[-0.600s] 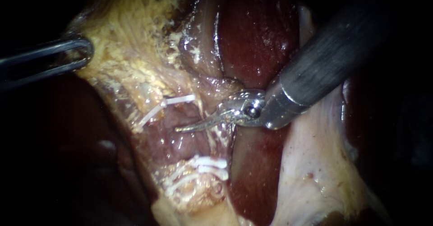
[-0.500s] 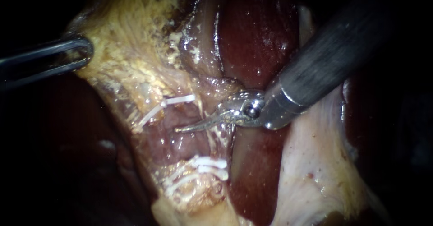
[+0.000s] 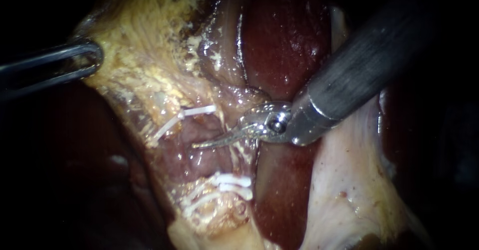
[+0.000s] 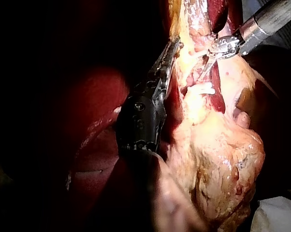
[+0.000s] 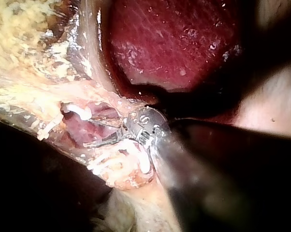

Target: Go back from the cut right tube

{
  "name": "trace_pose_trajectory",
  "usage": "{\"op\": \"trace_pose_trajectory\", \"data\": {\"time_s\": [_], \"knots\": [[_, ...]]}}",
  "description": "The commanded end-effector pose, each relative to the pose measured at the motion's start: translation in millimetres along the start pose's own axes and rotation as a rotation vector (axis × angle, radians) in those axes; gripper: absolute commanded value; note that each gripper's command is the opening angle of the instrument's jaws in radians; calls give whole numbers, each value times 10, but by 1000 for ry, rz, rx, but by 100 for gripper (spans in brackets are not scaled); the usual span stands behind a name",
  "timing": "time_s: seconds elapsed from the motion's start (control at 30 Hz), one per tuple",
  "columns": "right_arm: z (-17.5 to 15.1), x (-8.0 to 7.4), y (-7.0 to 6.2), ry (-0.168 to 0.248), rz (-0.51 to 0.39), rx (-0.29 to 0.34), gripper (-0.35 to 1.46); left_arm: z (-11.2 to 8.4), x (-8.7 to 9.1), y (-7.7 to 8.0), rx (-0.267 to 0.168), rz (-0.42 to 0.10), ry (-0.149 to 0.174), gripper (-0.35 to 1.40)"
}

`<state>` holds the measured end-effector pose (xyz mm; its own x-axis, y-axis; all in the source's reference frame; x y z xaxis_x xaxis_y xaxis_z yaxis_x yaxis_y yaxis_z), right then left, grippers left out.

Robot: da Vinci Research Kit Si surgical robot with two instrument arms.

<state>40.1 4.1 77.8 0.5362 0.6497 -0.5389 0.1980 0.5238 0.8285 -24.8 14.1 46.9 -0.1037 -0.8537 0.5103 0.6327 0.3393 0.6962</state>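
While the right instrument (image 3: pixel 202 142) lies with its end effector's blades spread apart, holding nothing | cut tube (image 3: pixel 235 152) just under them, between upper white clip (image 3: pixel 198 111) and lower clips (image 3: pixel 232 181) | judged soft, slick, easily torn | take no hold; if needed, grasp tissue beside clips.

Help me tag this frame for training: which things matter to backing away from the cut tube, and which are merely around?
In the job: right instrument, cut tube, upper clip, lower clips.
Merely around: left instrument, liver, yellowish tissue.
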Motion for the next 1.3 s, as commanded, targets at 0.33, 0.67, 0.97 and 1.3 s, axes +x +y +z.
{"op": "trace_pose_trajectory", "data": {"time_s": [0.33,0.67,0.97,1.3], "knots": [[0,0,-5,0,-17,1,103,0,0,0,0,0,0,-35],[-14,-10,-31,38,-294,-135,143,0,1,0,0,1,0,-35],[-70,-33,-62,30,-482,-234,143,1,3,1,0,1,-1,-35],[-144,-8,-97,30,-600,-321,143,4,6,3,-1,3,-2,-35]]}}
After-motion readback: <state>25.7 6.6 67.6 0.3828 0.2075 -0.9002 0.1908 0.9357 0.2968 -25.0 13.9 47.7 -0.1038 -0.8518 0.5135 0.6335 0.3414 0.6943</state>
